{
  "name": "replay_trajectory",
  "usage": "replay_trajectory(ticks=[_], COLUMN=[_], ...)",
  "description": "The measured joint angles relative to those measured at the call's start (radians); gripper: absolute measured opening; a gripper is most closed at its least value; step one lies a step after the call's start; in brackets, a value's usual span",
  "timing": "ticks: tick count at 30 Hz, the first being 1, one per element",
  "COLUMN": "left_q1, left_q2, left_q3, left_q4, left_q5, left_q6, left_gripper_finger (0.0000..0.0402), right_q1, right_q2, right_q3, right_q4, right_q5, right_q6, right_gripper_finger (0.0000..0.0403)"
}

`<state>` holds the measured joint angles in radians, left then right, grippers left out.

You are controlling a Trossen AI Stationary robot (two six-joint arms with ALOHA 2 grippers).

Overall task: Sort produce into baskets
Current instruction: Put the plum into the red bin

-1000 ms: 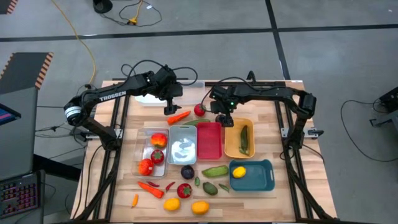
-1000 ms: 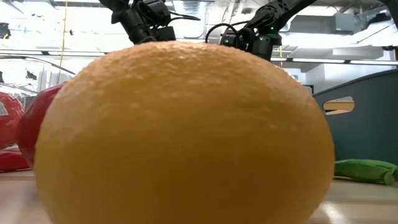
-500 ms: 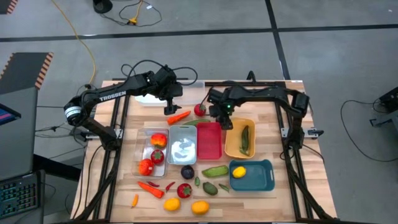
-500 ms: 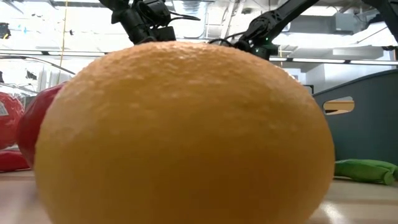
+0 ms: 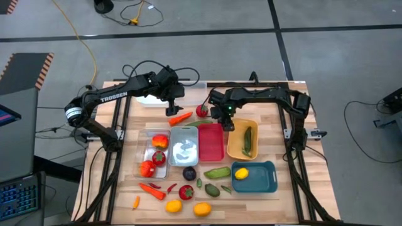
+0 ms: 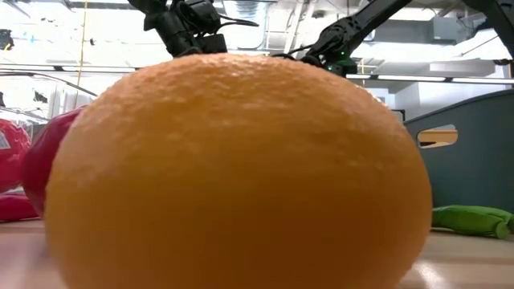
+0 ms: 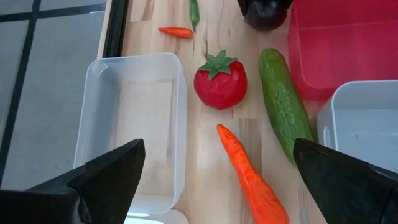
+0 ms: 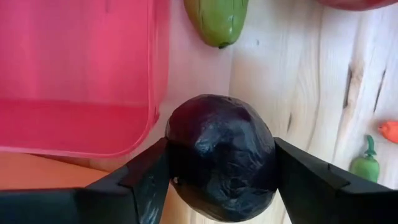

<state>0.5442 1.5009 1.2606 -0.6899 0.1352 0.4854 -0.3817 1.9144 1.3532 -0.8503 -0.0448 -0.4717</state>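
The plum (image 8: 222, 155) sits between the two fingers of the right tool (image 8: 221, 177), which press on its sides; the tool is partly closed and grips it. The plum lies on the bench (image 8: 298, 74) at the rim of the red bin (image 8: 74, 68), near the cucumber (image 8: 216, 18).

Risk: the plum is round and smooth. An off-centre grip can squeeze it out and send it rolling against the bin. A low lift can catch a finger on the bin rim.

The left tool (image 7: 217, 180) hangs fully open and empty above the carrot (image 7: 249, 174), tomato (image 7: 220, 81) and clear bin (image 7: 99, 124).
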Motion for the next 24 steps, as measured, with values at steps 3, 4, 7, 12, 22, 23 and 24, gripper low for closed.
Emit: replay_trajectory(ticks=[3, 4, 7, 12, 22, 23, 24], left_q1=[0.000, 0.000, 0.000, 0.000, 0.000, 0.000, 0.000], left_q2=[0.000, 0.000, 0.000, 0.000, 0.000, 0.000, 0.000], left_q3=[0.000, 0.000, 0.000, 0.000, 0.000, 0.000, 0.000], left_q4=[0.000, 0.000, 0.000, 0.000, 0.000, 0.000, 0.000], left_q5=[0.000, 0.000, 0.000, -0.006, -0.010, -0.011, -0.012], left_q6=[0.000, 0.000, -0.008, -0.018, -0.004, 0.004, 0.011], left_gripper_finger=[0.0398, 0.0398, 0.0398, 0.0398, 0.0398, 0.0398, 0.0398], right_q1=[0.000, -0.001, -0.001, 0.010, 0.102, 0.116, 0.130], right_q2=[0.003, 0.003, 0.003, 0.003, 0.001, 0.001, 0.001], right_q3=[0.042, 0.061, 0.130, 0.237, 0.324, 0.324, 0.324], right_q4=[-0.054, -0.072, -0.136, -0.223, -0.265, -0.265, -0.265], right_q5=[0.007, 0.008, 0.030, 0.058, 0.047, 0.047, 0.047], right_q6=[0.000, 0.000, 0.012, 0.056, 0.142, 0.151, 0.160], right_gripper_finger=[0.0277, 0.0277, 0.0276, 0.0276, 0.0277, 0.0278, 0.0279])
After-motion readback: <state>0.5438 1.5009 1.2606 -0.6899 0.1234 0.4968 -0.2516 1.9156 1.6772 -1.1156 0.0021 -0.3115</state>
